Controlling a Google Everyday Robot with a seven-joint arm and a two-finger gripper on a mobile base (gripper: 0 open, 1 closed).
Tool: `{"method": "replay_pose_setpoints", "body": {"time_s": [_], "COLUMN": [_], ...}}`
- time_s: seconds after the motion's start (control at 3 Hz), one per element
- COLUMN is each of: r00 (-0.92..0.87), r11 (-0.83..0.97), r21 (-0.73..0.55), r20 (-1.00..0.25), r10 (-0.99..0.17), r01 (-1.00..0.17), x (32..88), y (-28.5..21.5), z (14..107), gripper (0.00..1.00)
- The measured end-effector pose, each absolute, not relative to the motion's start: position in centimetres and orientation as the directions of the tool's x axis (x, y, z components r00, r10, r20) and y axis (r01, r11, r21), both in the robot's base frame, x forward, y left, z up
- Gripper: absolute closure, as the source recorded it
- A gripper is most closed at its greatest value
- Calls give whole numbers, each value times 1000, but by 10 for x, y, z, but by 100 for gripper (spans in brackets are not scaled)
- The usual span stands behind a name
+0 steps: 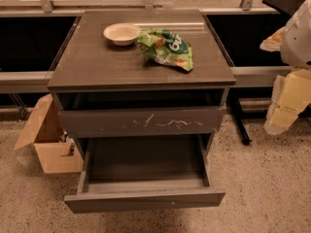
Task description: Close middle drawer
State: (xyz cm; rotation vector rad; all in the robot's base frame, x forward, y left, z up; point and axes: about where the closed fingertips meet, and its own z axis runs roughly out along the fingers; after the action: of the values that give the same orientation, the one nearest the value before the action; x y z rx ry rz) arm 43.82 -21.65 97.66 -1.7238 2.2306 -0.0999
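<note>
The middle drawer (145,200) of the dark grey-brown cabinet (92,67) is pulled far out. Its front is plain, with one tiny pale speck near the centre, and its inside shows empty. Above it, the drawer front marked with pale scratches (142,122) stands slightly out, with a dark gap over it. My gripper (284,108) shows as pale yellow and white parts at the right edge of the view. It is to the right of the cabinet, higher than the scratched drawer, and touches nothing.
A white bowl (121,33) and a green snack bag (167,47) lie on the cabinet top. An open cardboard box (48,147) stands on the floor at the left. A black table leg (239,120) stands to the right. Speckled floor (262,188) lies in front.
</note>
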Motion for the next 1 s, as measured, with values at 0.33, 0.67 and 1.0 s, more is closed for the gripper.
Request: {"method": "replay_pose_setpoints", "body": {"time_s": [0.33,0.67,1.0], "r00": [-221,-169,-81], "r11": [270,224,147], "r21": [-247,-232,-193], "r20": [-207,-235,-312], "r10": [-953,-957,-947], "r01": [-931,-947,-970], "x": [438,440,441], "y": [-217,-209,-195], "z": [977,955,907], "gripper": [0,0,0]}}
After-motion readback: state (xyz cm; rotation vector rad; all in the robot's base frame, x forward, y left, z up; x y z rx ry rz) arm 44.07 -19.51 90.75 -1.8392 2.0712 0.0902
